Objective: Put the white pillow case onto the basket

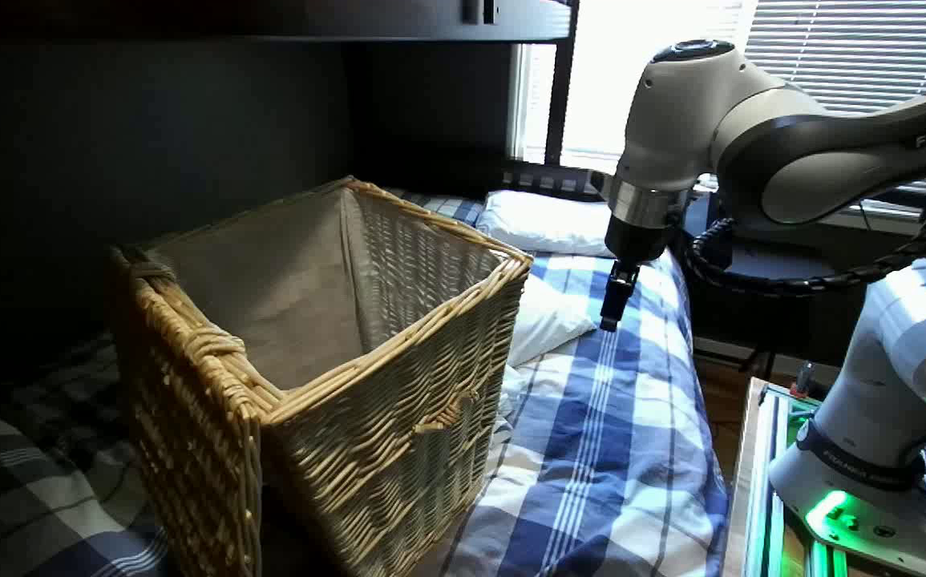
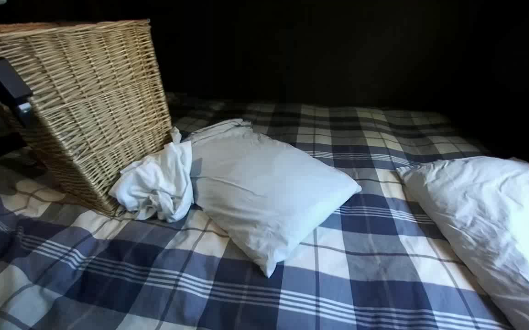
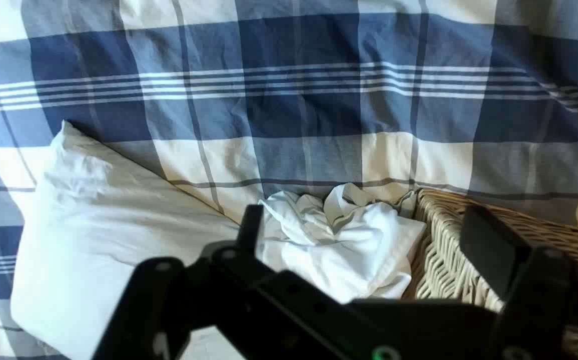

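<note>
The white pillow case (image 2: 154, 185) lies crumpled on the bed against the basket's foot. In the wrist view the white pillow case (image 3: 341, 245) shows between my fingers, below them and apart from them. The tan wicker basket (image 1: 398, 433) stands upright on the bed with its top open and a beige liner inside; it also shows at the left of an exterior view (image 2: 95, 91) and at the right of the wrist view (image 3: 441, 255). My gripper (image 3: 369, 231) is open and empty, pointing down. In an exterior view the gripper (image 1: 608, 320) hangs above the bed beside the basket.
A plump white pillow (image 2: 264, 183) lies touching the pillow case; it also shows in the wrist view (image 3: 113, 245). Another white pillow (image 2: 488, 215) lies farther along the plaid bed (image 2: 227, 293). An upper bunk (image 1: 270, 20) hangs over the bed. The arm's base (image 1: 855, 465) stands beside the bed.
</note>
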You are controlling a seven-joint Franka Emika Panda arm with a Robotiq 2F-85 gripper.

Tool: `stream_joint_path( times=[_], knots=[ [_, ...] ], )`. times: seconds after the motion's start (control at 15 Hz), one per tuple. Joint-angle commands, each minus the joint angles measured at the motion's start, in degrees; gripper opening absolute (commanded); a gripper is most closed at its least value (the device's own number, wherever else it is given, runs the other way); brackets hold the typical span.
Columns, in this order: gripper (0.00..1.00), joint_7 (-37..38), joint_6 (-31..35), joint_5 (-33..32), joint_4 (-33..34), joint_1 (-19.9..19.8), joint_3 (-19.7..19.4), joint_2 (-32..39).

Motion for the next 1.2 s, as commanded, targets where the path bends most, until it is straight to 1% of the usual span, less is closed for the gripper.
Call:
stream_joint_path(
  times=[0.0, 0.87, 1.0, 1.13],
  knots=[
    [1.0, 0.64, -0.14, -0.76, 0.1, 1.21, -1.09, 0.24],
    [1.0, 0.64, -0.14, -0.76, 0.1, 1.21, -1.09, 0.24],
    [1.0, 2.14, 1.55, 0.8, 0.43, 0.45, -2.16, 0.9],
    [1.0, 1.55, 3.41, 4.41, 0.17, 0.58, -5.34, 1.2]
  ],
)
